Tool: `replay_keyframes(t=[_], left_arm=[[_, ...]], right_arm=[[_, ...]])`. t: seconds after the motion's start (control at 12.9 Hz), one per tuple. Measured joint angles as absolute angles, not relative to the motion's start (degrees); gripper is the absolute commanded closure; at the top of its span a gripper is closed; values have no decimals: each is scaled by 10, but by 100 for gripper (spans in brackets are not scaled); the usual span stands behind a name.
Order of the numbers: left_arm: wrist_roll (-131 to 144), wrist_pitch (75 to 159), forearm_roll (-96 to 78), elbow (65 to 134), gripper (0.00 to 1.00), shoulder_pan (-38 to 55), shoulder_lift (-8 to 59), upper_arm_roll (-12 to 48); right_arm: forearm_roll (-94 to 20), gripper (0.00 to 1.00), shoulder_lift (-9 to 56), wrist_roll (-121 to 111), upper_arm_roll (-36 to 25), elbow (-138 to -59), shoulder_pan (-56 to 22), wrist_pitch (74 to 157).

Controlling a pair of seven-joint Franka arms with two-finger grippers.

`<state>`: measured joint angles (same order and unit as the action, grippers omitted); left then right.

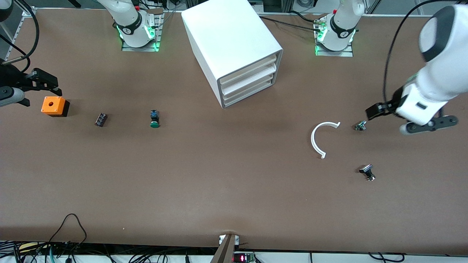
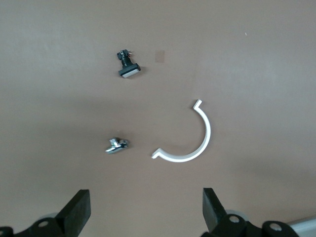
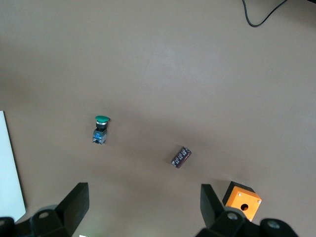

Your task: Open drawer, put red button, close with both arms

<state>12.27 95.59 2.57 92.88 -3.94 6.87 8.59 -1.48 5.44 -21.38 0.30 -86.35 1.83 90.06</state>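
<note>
The white cabinet [image 1: 230, 40] stands between the two arm bases, and its stacked drawers [image 1: 247, 84] are all pushed in. The red button [image 1: 101, 119] [image 3: 180, 156], small and dark red, lies on its side toward the right arm's end, between the orange box and the green button. My right gripper [image 1: 47, 83] [image 3: 143, 205] hangs open and empty over the table beside the orange box. My left gripper [image 1: 373, 111] [image 2: 146, 210] is open and empty too, hovering by a small metal part at the left arm's end.
An orange square box [image 1: 55, 106] [image 3: 242, 200] and a green-capped button [image 1: 154, 119] [image 3: 100, 129] lie near the red button. A white curved strip [image 1: 319, 139] [image 2: 190, 143], a small metal part [image 1: 360, 126] [image 2: 116, 145] and a black white-capped part [image 1: 367, 171] [image 2: 128, 68] lie at the left arm's end.
</note>
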Motion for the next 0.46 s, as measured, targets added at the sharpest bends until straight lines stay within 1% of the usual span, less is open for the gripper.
replay_keyframes(t=[0.23, 0.46], left_arm=[[3, 940, 21, 926, 0, -39, 48, 56], [-72, 928, 21, 917, 0, -38, 43, 39]], right_arm=[[-15, 0, 54, -214, 3, -863, 18, 901], [-15, 0, 54, -214, 3, -863, 18, 901]])
